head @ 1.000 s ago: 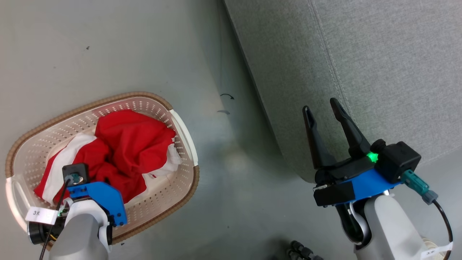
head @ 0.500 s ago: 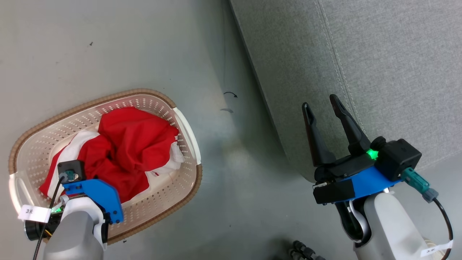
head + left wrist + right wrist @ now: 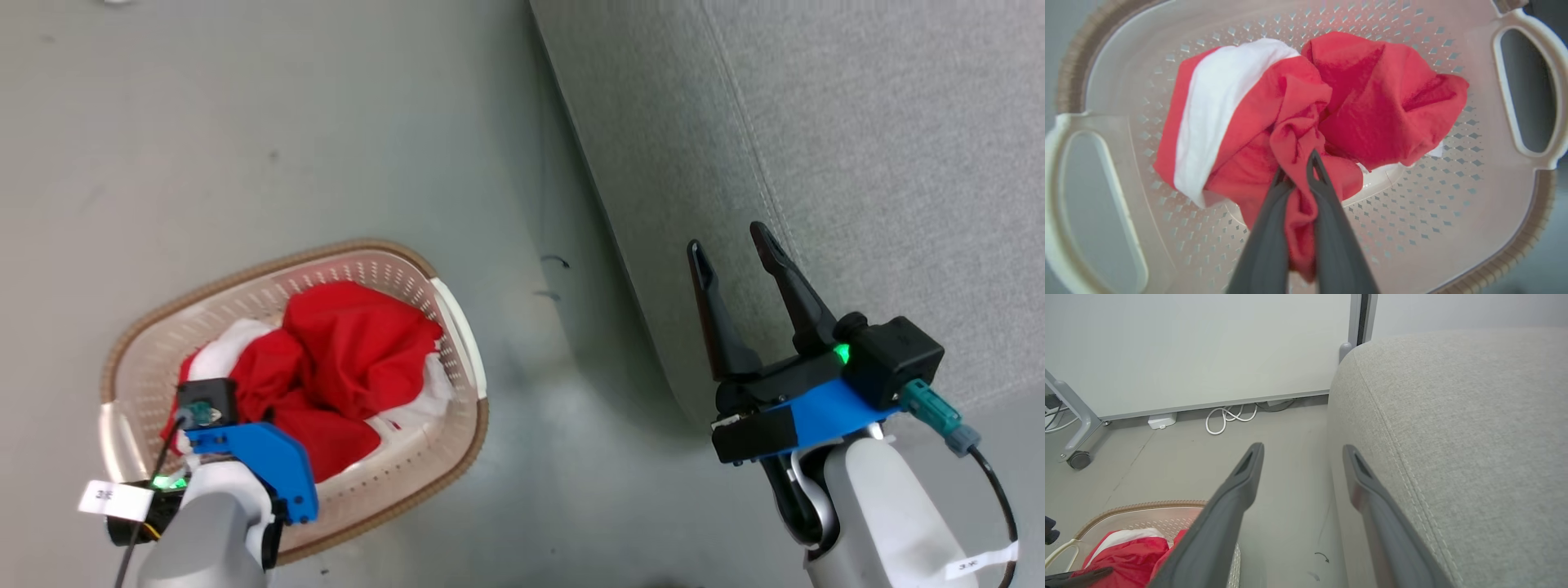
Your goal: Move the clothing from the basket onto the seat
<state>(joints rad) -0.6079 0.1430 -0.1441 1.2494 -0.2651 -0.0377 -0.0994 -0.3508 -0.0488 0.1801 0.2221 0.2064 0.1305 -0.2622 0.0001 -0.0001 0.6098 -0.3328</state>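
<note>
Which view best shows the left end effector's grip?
Left wrist view: left end effector pinching a red fold of the clothing. Head view: its wrist covers the grip. Right wrist view: a distant corner of cloth.

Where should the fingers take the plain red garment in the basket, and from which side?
Likely a raised fold atop the plain red garment, coming down from above: the basket walls shut off the sides, and the bunched fabric stands proud enough to close on. The left gripper is shut on a neighbouring red fold.
</note>
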